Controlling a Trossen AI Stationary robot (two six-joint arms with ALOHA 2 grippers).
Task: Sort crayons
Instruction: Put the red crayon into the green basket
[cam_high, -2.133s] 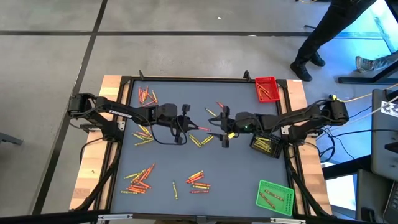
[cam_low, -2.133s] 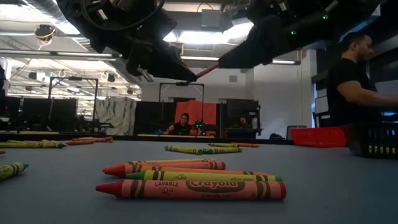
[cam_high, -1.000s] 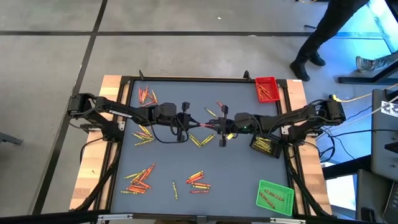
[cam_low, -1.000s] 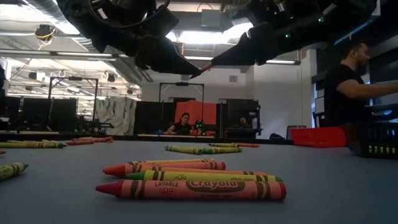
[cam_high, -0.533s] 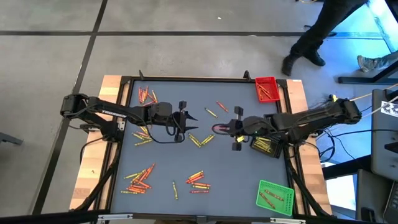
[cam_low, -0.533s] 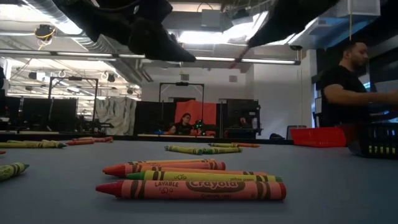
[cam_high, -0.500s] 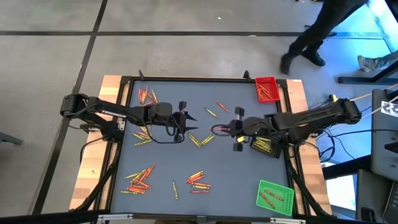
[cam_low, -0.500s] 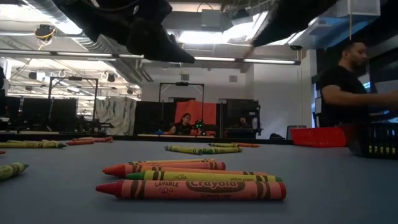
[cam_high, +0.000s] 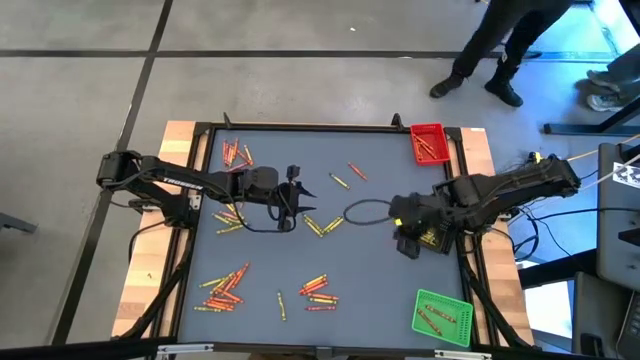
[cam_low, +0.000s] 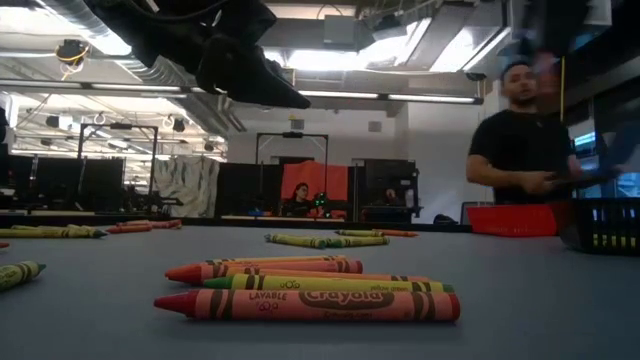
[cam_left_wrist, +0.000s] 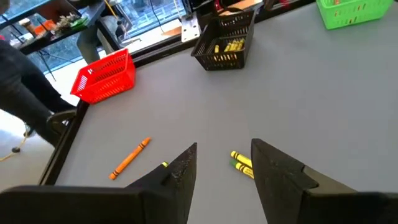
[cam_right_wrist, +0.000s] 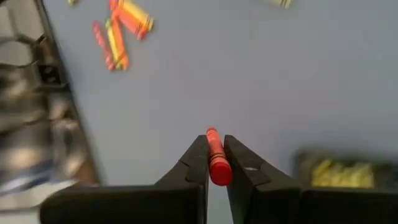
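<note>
One short red wax crayon sits pinched between the right gripper fingers, its tip poking out, above the blue-grey table near the black mesh tray at 3 o'clock. Half a second ago this gripper hung nearer the centre. Three trays show: black, red at 1 o'clock, green at 5 o'clock. The left gripper, centre-left, gapes empty, having let go.
</note>
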